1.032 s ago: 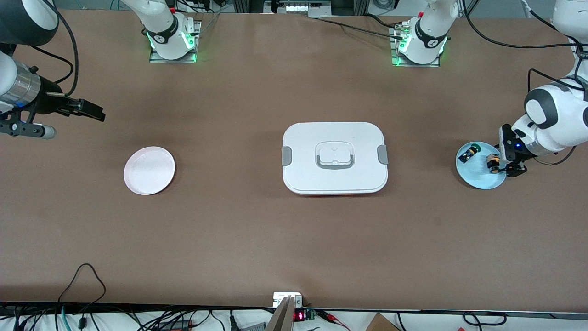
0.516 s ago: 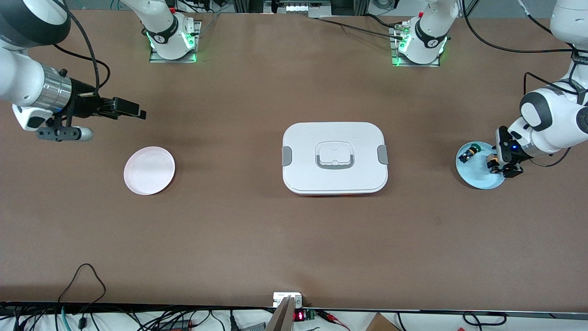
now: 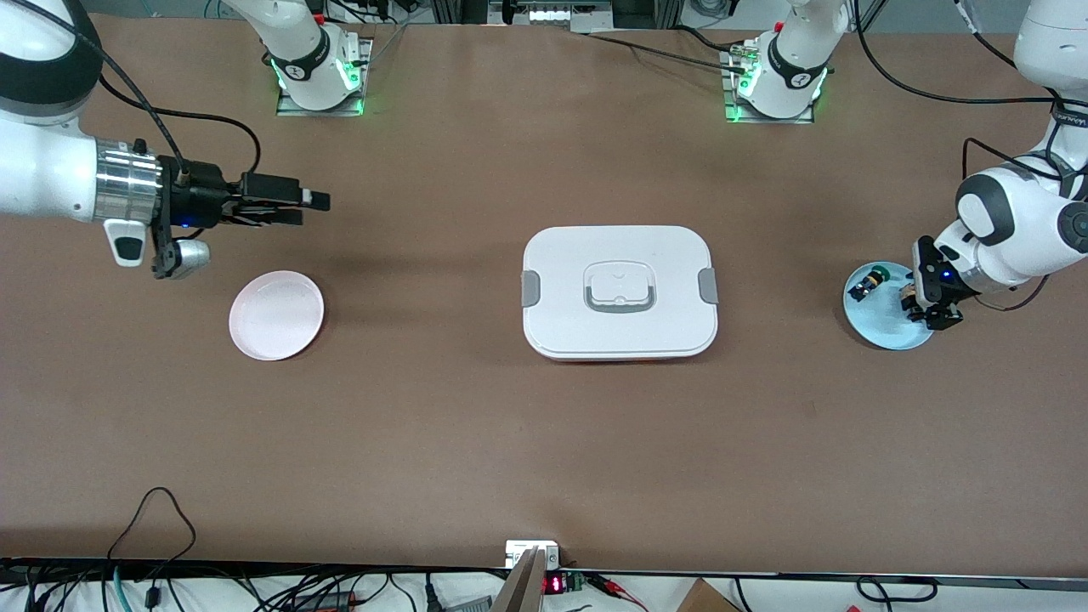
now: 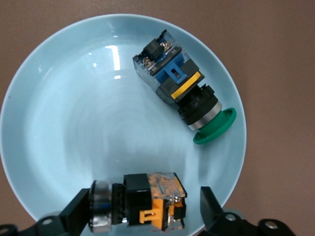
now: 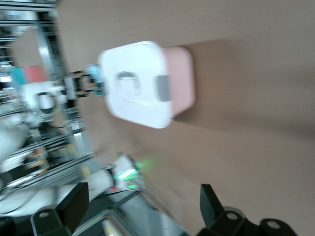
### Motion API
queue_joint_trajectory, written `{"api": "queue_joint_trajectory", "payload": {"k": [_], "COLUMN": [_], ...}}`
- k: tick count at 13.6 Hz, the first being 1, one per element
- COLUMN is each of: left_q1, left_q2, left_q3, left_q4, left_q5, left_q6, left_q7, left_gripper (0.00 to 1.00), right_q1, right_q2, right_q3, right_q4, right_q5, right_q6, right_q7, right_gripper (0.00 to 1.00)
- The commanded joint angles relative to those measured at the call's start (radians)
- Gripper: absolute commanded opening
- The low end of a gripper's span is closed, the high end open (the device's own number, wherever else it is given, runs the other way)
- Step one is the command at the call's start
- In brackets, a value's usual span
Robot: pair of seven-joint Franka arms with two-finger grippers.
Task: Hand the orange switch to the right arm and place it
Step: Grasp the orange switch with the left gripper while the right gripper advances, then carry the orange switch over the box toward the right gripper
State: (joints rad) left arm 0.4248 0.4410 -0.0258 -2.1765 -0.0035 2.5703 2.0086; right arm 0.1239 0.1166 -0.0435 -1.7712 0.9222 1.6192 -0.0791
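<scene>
Small orange push-button switch (image 4: 142, 201), black blocky body with orange clip and metal collar, lies on its side on the round pale-blue plate (image 4: 59, 123), near the rim at about 6 o'clock in the left wrist view. Plate sits at the left arm's end of the table.

Left gripper (image 3: 926, 308), black open-linkage claw, is down at the plate with one finger (image 4: 76, 216) against the switch's collar end and the other standing clear of the terminal end. Jaws straddle the switch and are wide open; no grip made that I can see.

Second switch with a broad green cap and blue-black body (image 4: 179, 91) lies on the same plate toward 1 o'clock, apart from the orange one. Not the target.

Right gripper (image 3: 293, 208), slim black straight fingers on a silver-banded wrist, hangs in the air with fingers spread and holding nothing, over bare table farther from the front camera than the round pink-white plate (image 3: 276, 314). White lidded rectangular container (image 3: 619, 293) with grey latches sits mid-table.

Handling judgement: switch looks light, rigid, hard plastic and metal. Round collar could roll or slip between pads; flat black body sides look the surer hold. Gripping low on the body should leave an end free for the right arm's fingers at handover.
</scene>
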Motion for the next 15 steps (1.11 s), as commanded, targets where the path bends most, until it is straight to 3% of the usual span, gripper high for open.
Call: {"api": "queue_joint_trajectory", "payload": {"k": [1,5,7,11,15], "left_q1": [0.012,0.009,0.009,-0.012,-0.041], "left_q2": [0.01,0.001,-0.022,-0.05,-0.067], "left_q3": [-0.009,-0.013,-0.019,-0.057,-0.118], "left_q4": [0.014,0.026,0.032,0.104,0.132], "left_q5": [-0.012,-0.012,-0.025,-0.244,-0.551], "left_q6": [0.011,0.005,-0.031,-0.301,-0.519], "left_q7": [0.053,0.07,0.065,0.065,0.07], "left_gripper": [0.72,0.15,0.02,0.0,0.0], "right_q1": [0.025,0.086,0.129,0.219,0.289], "right_q2": [0.038,0.101,0.107,0.118,0.149], "right_q3": [-0.004,-0.004,-0.004,-0.003,-0.001], "right_q4": [-0.023,-0.027,-0.027,-0.025,-0.02], "right_q5": [0.205,0.414,0.461,0.616,0.763], "right_q6": [0.001,0.034,0.057,0.126,0.208], "right_q7": [-0.098,-0.177,-0.214,-0.283,-0.358], "right_gripper": [1.0,1.0,1.0,1.0,1.0]}}
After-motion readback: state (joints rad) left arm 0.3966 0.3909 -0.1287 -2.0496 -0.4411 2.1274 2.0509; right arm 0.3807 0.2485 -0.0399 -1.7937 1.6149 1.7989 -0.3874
